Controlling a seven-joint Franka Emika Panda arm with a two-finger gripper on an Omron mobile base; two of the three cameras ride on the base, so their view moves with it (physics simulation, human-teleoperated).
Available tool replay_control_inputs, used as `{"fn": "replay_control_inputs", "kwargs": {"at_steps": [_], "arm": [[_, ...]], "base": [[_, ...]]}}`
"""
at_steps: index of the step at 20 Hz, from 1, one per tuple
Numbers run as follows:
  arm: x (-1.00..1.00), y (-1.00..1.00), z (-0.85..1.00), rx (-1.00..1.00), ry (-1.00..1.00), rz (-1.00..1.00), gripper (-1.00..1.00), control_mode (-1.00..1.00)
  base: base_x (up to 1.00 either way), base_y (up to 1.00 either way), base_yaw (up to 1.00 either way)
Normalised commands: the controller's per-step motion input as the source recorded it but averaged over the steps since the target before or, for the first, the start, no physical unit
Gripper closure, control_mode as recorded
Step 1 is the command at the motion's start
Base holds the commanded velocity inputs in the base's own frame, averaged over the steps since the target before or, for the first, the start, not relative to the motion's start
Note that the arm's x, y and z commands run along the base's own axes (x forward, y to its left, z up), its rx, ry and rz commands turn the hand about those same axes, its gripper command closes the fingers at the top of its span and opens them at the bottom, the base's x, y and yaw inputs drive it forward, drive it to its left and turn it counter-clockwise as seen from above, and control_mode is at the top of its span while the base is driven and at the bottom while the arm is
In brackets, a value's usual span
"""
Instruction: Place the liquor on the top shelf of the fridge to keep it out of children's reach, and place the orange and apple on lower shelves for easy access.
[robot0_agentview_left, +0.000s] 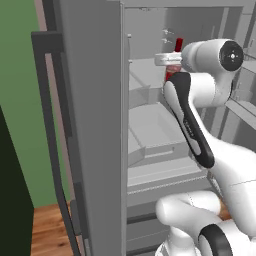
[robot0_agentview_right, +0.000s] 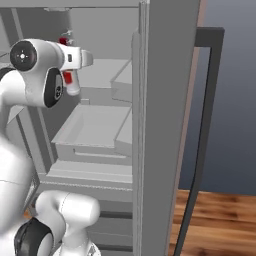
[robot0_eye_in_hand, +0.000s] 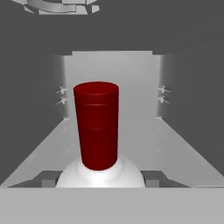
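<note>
Red cap of the liquor (robot0_eye_in_hand: 96, 131) stands closest in the hand view, upright, with the bottle's pale rounded shoulder just below it. Gripper (robot0_agentview_right: 75, 75) holds the bottle: jaws sit either side of the body, seen as small grey blocks left and right of the shoulder in the hand view. From the right base view the bottle's red label band and white lower body hang just under the white hand, cap poking above it.

Bottle is at the fridge (robot0_agentview_left: 95, 125) opening, high up, in front of the top shelf's front edge; it is not yet over the slab. Pale back wall lies beyond the cap, with small pegs on both side walls.

Below, the lower shelves (robot0_agentview_right: 92, 127) show as a box-like grey drawer and flat slabs. Door stands open with its dark bar handle (robot0_agentview_right: 202, 130) toward the camera. Wooden floor (robot0_agentview_right: 215, 220) shows at the bottom.
</note>
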Motion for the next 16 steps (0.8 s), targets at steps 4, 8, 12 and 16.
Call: {"fn": "replay_control_inputs", "kwargs": {"at_steps": [4, 8, 12, 16], "arm": [[0.49, -0.09, -0.04, 0.0, 0.0, 0.0, 1.0, -1.0], [0.52, -0.1, -0.05, 0.0, 0.0, 0.0, 1.0, -1.0], [0.53, -0.09, -0.07, 0.0, 0.0, 0.0, 1.0, -1.0], [0.54, -0.06, -0.1, 0.0, 0.0, 0.0, 1.0, -1.0]], "base": [[0.0, 0.0, 0.0], [0.0, 0.0, 0.0], [0.0, 0.0, 0.0], [0.0, 0.0, 0.0]]}}
